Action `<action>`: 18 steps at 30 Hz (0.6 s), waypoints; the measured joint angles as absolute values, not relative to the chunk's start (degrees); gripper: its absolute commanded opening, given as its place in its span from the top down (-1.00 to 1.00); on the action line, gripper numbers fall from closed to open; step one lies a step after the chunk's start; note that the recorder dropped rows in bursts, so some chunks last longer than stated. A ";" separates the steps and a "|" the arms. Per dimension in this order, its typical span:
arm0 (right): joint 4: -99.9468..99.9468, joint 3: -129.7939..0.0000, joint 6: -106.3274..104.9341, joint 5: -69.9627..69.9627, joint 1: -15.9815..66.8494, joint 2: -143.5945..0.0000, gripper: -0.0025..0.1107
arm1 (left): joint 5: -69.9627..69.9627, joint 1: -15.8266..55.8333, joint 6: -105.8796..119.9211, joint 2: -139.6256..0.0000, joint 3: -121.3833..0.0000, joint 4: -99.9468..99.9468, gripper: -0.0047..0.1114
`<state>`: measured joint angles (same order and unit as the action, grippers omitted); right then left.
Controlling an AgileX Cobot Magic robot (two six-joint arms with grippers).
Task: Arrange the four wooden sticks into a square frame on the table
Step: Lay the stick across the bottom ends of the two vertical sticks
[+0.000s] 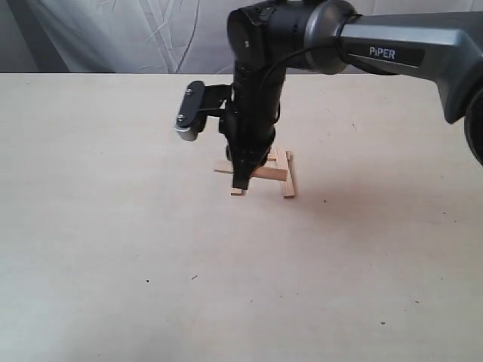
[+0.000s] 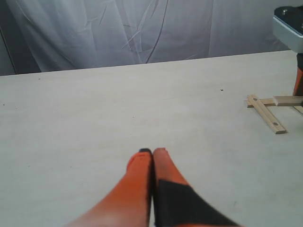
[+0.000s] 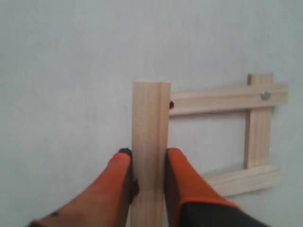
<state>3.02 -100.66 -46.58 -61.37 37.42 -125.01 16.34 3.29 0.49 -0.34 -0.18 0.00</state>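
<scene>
- Left wrist view: left gripper (image 2: 152, 152) is held well above the pale cream wood-grain table (image 2: 85, 123), orange fingers pressed together, empty.
- Mid-table: three flat pale wooden slats (image 3: 227, 99) lie as an open U, ends overlapping.
- The right gripper (image 3: 149, 153) pinches the fourth slat (image 3: 150, 109) across its width, at the U's open side.
- Judgement: slats are light, stiff and smooth. An edge pinch suits them, but laid ones would shift if nudged.

Unfinished square frame (image 1: 285, 175) in all three views

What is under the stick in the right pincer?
Two crosswise sticks run in beneath it, over the table. The held stick covers their ends, so contact cannot be seen.
</scene>
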 measured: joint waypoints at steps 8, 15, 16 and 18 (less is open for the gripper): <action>2.72 -100.66 -54.79 -58.66 33.99 -129.18 0.97 | 16.34 3.29 0.49 -0.34 -0.18 0.00 0.92; 3.15 -100.66 -58.98 -56.12 33.99 -130.89 0.97 | 16.34 3.29 0.49 -0.34 -0.18 0.00 0.92; 3.15 -100.66 -59.09 -55.96 33.99 -131.01 0.97 | 16.34 3.29 0.49 -0.34 -0.18 0.00 0.92; 3.28 -100.66 -59.09 -55.79 33.99 -131.26 0.97 | 16.34 3.29 0.49 -0.34 -0.18 0.00 0.92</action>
<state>3.28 -100.66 -59.09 -55.79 33.99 -131.26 16.34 3.29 0.49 -0.34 -0.18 0.00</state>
